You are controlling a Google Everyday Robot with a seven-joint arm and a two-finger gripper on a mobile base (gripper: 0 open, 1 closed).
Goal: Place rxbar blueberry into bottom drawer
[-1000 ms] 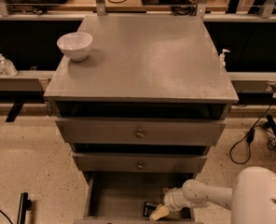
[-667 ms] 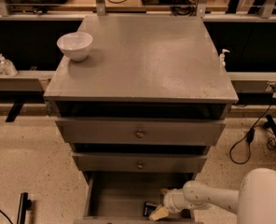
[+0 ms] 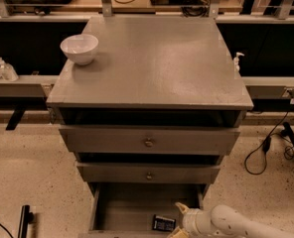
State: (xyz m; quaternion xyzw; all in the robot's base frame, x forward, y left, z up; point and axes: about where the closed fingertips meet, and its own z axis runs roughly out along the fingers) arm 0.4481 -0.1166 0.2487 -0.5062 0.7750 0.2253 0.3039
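The rxbar blueberry (image 3: 163, 223), a small dark bar with pale lettering, lies flat on the floor of the open bottom drawer (image 3: 129, 205), near its front right. My gripper (image 3: 178, 221) reaches into the drawer from the lower right on a white arm. Its pale fingertips (image 3: 181, 208) are spread apart just right of the bar, and the bar lies free of them. The lower finger is partly cut off by the frame's bottom edge.
A white bowl (image 3: 79, 48) stands at the back left of the grey cabinet top (image 3: 157, 63). The two upper drawers with round knobs (image 3: 148, 143) are slightly ajar. Cables (image 3: 266, 148) lie on the speckled floor at the right, and a dark object (image 3: 24, 221) lies at the lower left.
The arm has drawn back a little toward the lower right. The bar stays lying in the bottom drawer.
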